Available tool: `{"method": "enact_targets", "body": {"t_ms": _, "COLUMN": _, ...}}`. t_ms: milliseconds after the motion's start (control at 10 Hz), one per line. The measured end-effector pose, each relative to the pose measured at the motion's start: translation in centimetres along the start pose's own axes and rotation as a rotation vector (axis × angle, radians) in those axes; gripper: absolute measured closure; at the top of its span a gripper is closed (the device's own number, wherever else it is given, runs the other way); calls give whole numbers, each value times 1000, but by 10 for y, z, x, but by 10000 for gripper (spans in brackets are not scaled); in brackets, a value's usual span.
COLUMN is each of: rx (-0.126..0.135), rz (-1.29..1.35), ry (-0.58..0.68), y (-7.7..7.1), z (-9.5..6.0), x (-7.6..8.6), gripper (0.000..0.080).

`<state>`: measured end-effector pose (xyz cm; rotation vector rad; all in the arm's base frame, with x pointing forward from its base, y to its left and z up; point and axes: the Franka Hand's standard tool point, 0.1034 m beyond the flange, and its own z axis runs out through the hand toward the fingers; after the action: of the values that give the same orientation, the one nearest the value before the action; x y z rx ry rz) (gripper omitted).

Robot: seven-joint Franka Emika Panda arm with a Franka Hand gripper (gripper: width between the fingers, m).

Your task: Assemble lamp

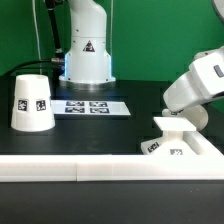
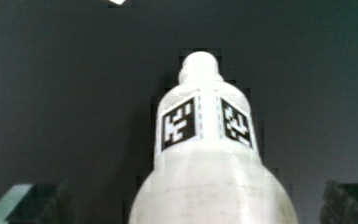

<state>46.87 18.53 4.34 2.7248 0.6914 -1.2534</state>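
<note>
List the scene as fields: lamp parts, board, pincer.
shade: exterior view's left, wide end down on the table
marker board: flat, right of the shade in that view
base: exterior view's right, under the arm
bulb: between the fingers in the wrist view, markers facing the camera
pincer: open, fingers apart from the bulb on both sides

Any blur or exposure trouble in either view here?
Wrist view: bulb fairly sharp, its markers clear, fingers just dark blurs. Exterior view: sharper, shade evenly lit, white base hard to separate from the white rail.
</note>
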Motion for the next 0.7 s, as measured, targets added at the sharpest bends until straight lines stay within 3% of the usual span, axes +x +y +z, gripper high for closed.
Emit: {"method": "enact_targets", "body": {"t_ms": 700, "rx": -7, "rz": -5, "ry": 45, "y": -6, "z": 21, "x": 20, "gripper": 101}}
